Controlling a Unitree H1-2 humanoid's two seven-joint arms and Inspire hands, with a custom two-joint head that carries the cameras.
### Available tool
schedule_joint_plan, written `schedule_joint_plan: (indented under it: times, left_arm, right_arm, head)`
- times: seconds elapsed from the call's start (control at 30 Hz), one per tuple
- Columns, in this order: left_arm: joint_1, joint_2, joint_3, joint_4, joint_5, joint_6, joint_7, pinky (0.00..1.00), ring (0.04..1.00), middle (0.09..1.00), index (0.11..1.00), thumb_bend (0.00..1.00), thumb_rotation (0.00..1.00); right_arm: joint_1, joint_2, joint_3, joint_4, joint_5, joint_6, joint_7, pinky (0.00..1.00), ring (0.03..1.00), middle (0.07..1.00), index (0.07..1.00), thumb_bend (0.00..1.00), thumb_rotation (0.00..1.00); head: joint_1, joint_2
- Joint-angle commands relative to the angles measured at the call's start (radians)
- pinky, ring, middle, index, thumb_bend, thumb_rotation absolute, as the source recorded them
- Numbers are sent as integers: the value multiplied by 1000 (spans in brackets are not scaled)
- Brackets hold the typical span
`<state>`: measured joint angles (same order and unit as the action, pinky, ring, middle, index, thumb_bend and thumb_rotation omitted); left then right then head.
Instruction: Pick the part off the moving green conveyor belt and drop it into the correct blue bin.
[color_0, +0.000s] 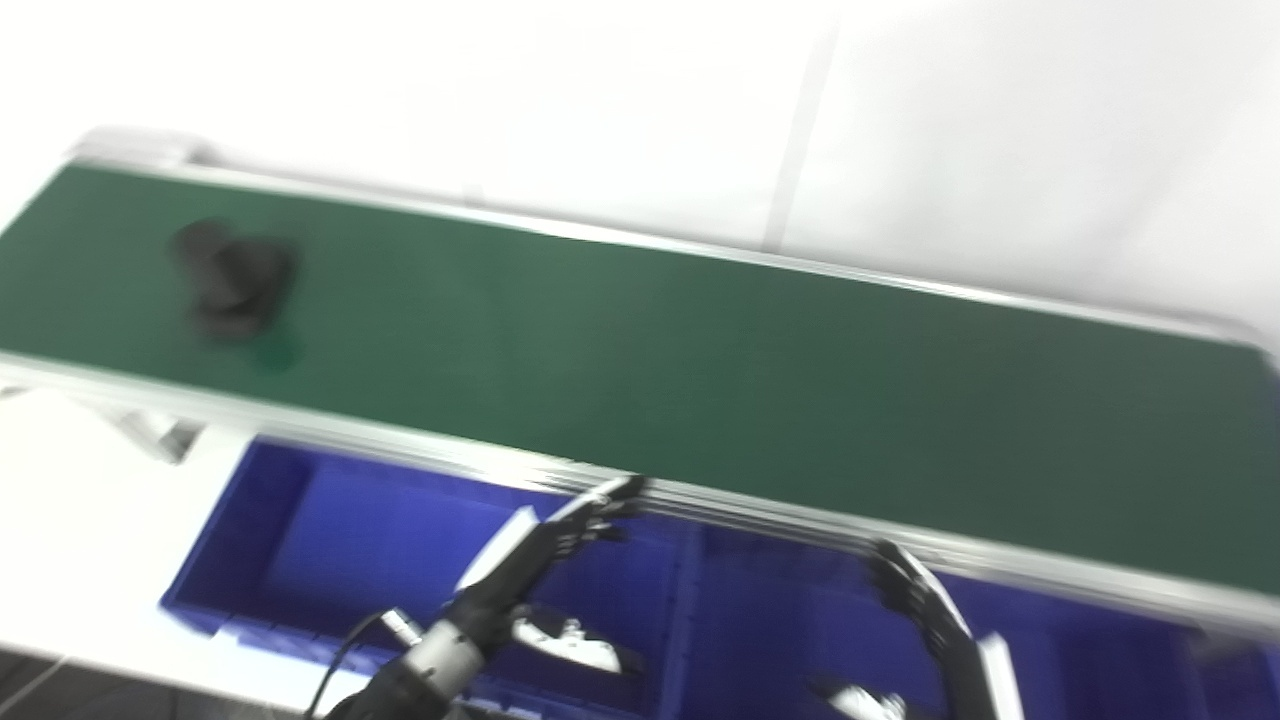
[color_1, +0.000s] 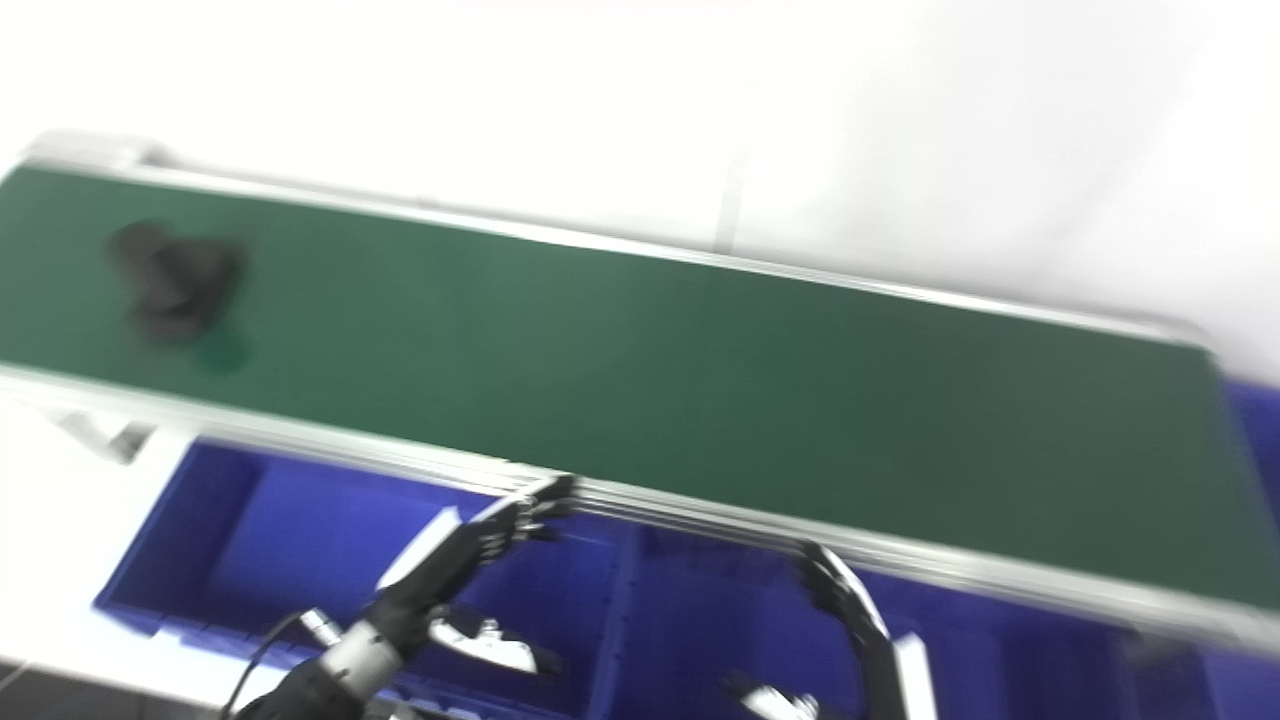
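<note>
Against a white wall the belt (color_0: 700, 360) carried the dark part (color_0: 235, 280) at its far left, well apart from both empty hands, left (color_0: 540, 570) and right (color_0: 925, 610), fingers spread over the bins (color_0: 300, 540), apparently waiting; next, a timed grasp.

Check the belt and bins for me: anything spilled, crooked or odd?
Nothing stands out. One dark part lies on the green belt near its left end, too blurred to detail. Both the left robot hand and right robot hand are open over the blue bins.
</note>
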<state>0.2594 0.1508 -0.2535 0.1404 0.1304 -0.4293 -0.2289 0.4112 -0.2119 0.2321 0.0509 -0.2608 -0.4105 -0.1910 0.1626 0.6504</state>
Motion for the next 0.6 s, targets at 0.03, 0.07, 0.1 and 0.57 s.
schedule_joint_plan:
  times: [0.03,0.07,0.1,0.57]
  left_arm:
    - [-6,3,-12,-11,12,-40,33,828,898,942,923,871,26]
    - [-7,5,-16,-10,14,-40,39,832,898,942,926,865,21]
    - [-9,7,-22,-6,17,-40,47,833,899,942,927,863,20]
    - [-33,35,-85,43,32,-41,131,796,884,929,923,874,30]
  right_arm:
    - [-7,-17,18,-4,20,-59,-37,750,800,820,853,853,410]
    - [-8,-22,24,-1,22,-59,-43,755,797,822,853,859,418]
    - [-8,-26,28,5,20,-59,-49,757,797,822,853,861,421]
    - [-36,-68,101,63,21,-59,-146,776,785,819,853,881,403]
  head:
    - [-1,-11]
    - [-1,-11]
    - [-6,-26]
    - [12,-108]
